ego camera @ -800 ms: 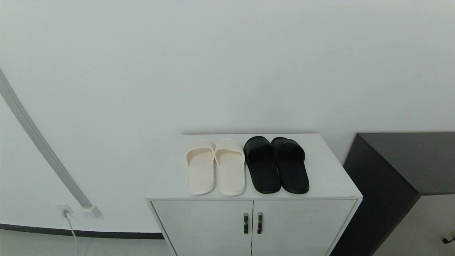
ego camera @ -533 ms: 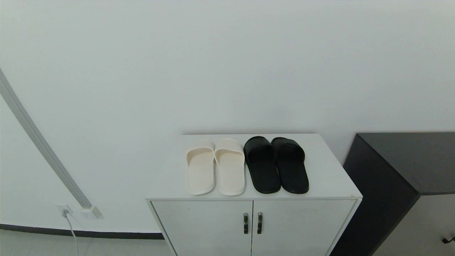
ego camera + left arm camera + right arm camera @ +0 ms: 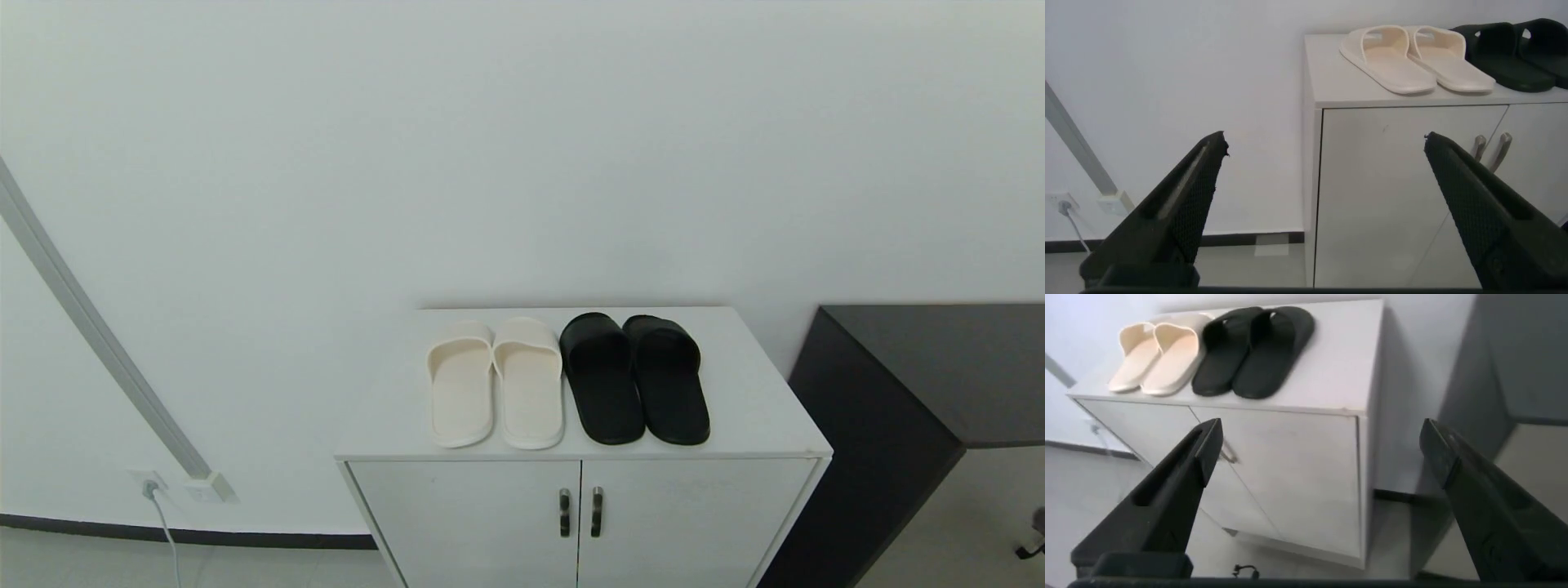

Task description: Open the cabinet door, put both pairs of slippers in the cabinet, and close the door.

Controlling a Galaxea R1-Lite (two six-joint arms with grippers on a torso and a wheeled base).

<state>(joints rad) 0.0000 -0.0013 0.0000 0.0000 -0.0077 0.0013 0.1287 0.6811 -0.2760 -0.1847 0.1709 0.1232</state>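
Left gripper (image 3: 1324,139): black fingers (image 3: 1184,200) spread wide, holding nothing, in front of the cabinet (image 3: 1372,196) and apart from it. Cabinet: white, both doors closed, two dark handles (image 3: 1490,151) upright where the doors meet. On the cabinet top lie cream slippers (image 3: 1417,57), soles down, side by side. Black slippers (image 3: 1515,53) lie just beside them, partly cut off. Beside the cabinet, a white wall (image 3: 1167,65) carries a slanted grey conduit (image 3: 1074,139) and an outlet (image 3: 1061,202) with a cable.

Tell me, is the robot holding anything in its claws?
Nothing. The left claw and right claw are open and empty. The white slippers and black slippers lie on the cabinet.
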